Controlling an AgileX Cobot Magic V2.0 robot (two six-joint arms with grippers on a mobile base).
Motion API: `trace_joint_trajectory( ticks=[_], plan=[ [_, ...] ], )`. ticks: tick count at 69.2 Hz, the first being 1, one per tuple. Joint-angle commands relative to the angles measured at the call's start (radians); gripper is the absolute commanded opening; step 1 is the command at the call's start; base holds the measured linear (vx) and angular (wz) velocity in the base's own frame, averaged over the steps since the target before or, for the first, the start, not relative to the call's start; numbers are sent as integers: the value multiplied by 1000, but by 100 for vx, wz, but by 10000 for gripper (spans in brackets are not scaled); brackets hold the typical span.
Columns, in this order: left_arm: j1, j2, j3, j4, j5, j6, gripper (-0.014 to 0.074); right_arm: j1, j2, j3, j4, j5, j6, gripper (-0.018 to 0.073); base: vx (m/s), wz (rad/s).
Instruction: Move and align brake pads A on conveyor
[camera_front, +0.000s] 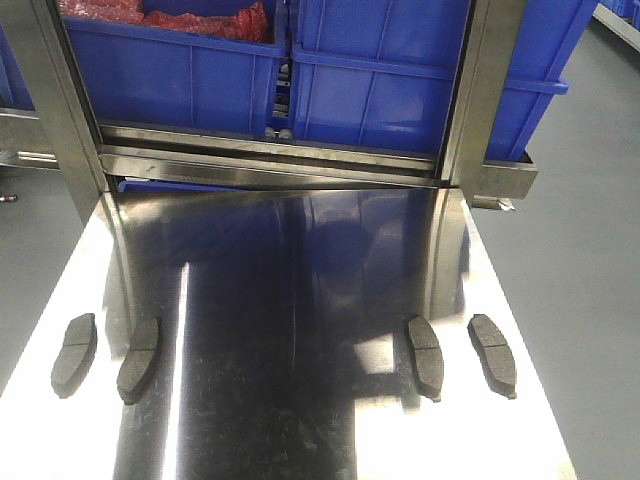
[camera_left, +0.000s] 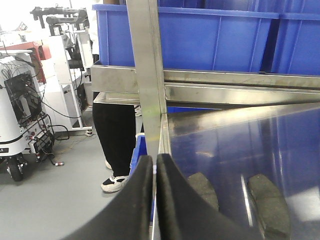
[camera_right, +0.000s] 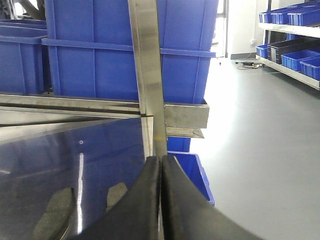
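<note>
Left tool (camera_left: 155, 159) and right tool (camera_right: 161, 159): jaws pressed together, nothing held, each over a side edge of the steel bench (camera_front: 300, 280). The four brake pads A (camera_front: 139, 358) lie on the bench, one pair near each side edge, the pairs well apart.

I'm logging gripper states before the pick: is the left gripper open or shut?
Shut. In the left wrist view, the left gripper has its black fingers closed against each other, with nothing held between them.
</note>
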Motion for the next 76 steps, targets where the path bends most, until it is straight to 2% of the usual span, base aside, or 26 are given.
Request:
trace_joint_trajectory(
  ticks=[1, 38, 47, 53, 65, 69, 76],
  plan=[
    [1, -11, -9, -7, -73, -7, -6, -6, -16, 20, -4, -67, -4, -6, 0, 0],
    [1, -11, -17, -7, -99, -7, -6, -6, -16, 20, -4, -67, -4, -6, 0, 0],
    [1, -1, -110, -7, -113, -7, -6, -6, -16, 20, -4, -67, -4, -6, 0, 0],
    [1, 66, -243, -7, -15, -7, -6, -6, -16, 20, -4, -67, -4, -6, 0, 0],
    [1, 314, -532, -7, 289, -6, -6, -6, -16, 20, -4, -67, -4, -6, 0, 0],
    [1, 379, -587, -7, 331, -6, -6, -6, -16, 20, -4, -67, -4, -6, 0, 0],
    [1, 441, -625, -7, 337, -6, -6, -6, -16, 20, -4, -67, -4, -6, 0, 0]
  ],
)
